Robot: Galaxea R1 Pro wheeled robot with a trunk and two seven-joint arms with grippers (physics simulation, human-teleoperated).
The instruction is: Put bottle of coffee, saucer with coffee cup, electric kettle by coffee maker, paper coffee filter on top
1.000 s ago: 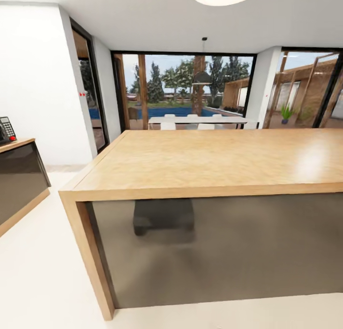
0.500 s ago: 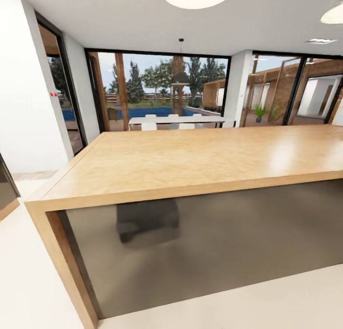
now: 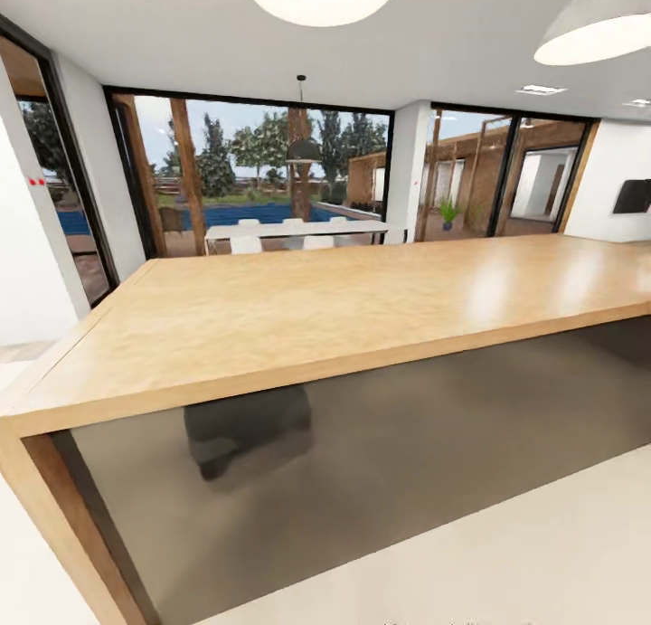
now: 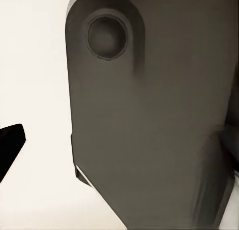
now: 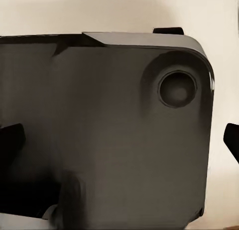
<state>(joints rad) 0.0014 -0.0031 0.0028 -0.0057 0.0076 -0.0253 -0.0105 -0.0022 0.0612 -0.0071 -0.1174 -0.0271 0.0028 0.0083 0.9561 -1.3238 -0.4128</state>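
Wooden island top (image 3: pixel 298 317) is seen ahead, bare.
Gripper states cannot be told; dark robot base (image 4: pixel 149 115) is seen below.

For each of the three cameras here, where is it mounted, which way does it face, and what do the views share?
Head view: on the robot's head, facing forward across the wooden island top toward glass doors; a dark reflection shows in the island's front.
Left wrist view: near the left pincer, looking down at the robot's dark base over pale floor.
Right wrist view: likewise, the base.
Shared: both wrist views show base and floor.
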